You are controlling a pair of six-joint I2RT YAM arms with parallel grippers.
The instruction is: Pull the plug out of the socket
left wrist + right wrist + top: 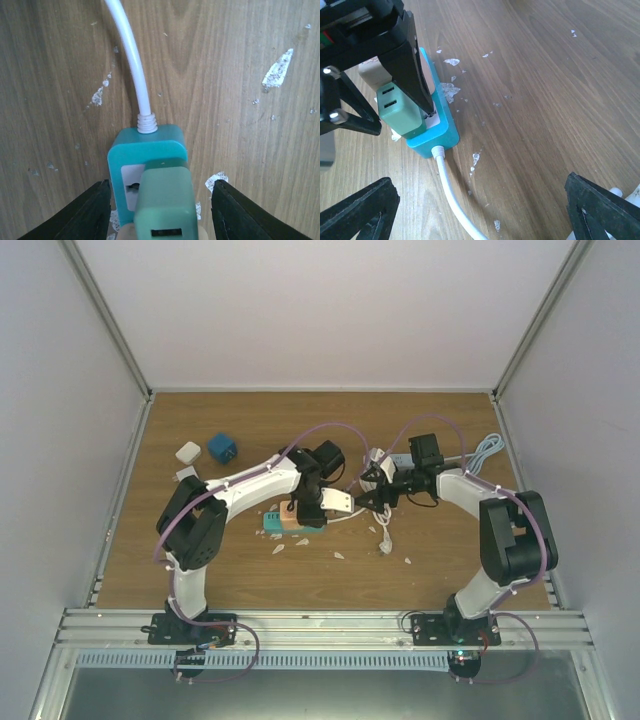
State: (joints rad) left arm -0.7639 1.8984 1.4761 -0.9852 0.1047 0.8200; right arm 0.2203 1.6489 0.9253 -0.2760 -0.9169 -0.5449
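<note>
The teal socket block (pixel 146 148) lies on the wooden table, and its white cord (pixel 131 60) runs away from it. A green plug (pixel 163 204) sits in its face, with a beige plug (pixel 372 75) behind it. My left gripper (pixel 160 216) straddles the green plug from above. Its black fingers (pixel 86 215) stand open, with a gap to the plug on each side. In the top view the left gripper (pixel 306 508) is over the socket (pixel 272 523). My right gripper (pixel 480 215) hovers open just to the right, above the cord (pixel 454 199), holding nothing.
A blue cube (pixel 221 448) and two white adapters (pixel 187 452) lie at the back left. A coiled pale blue cable (pixel 487 450) sits at the back right. Another white cable with its charger (pixel 385 538) lies below the right gripper. White scuff marks (pixel 278 70) dot the wood.
</note>
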